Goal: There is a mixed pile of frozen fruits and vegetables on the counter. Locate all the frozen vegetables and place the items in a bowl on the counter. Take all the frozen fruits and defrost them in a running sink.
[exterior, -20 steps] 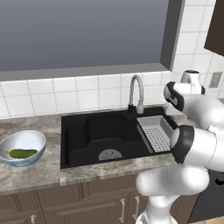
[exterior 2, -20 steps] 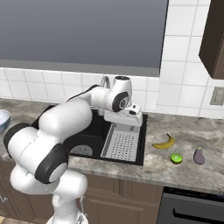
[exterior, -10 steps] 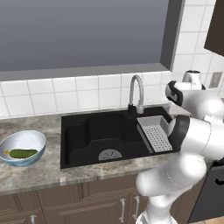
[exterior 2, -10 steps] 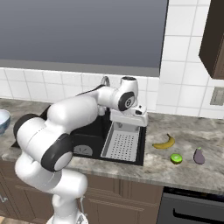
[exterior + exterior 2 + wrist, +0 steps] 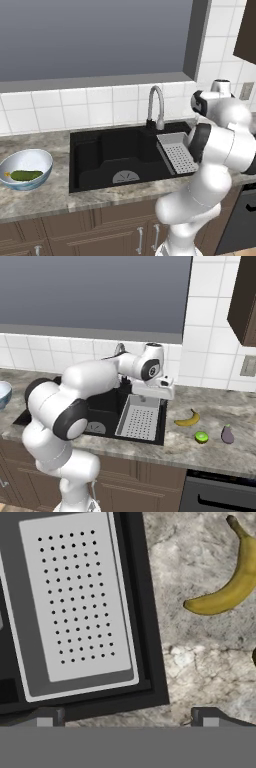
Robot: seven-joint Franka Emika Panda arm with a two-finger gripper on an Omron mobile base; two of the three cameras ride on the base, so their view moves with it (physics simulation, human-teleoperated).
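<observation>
- Cucumber (image 5: 26,175) lies in the bowl (image 5: 39,159), left of the sink (image 5: 100,150).
- Gripper (image 5: 156,394) hangs above the sink's right rim over the perforated tray (image 5: 75,597), jaws fully apart, holding nothing.
- Banana (image 5: 187,419), lime (image 5: 201,437) and eggplant (image 5: 227,434) lie on the counter (image 5: 210,453) right of the sink.
- Step judged: 1 vegetable placed; reaching for the pile.
- Next: shift right, descend over 1 item, close.

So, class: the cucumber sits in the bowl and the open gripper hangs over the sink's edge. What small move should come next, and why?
Probably shift the open gripper sideways over the counter toward the eggplant, the vegetable not yet in the bowl. It lies past the banana and lime, and the gripper holds nothing.
</observation>
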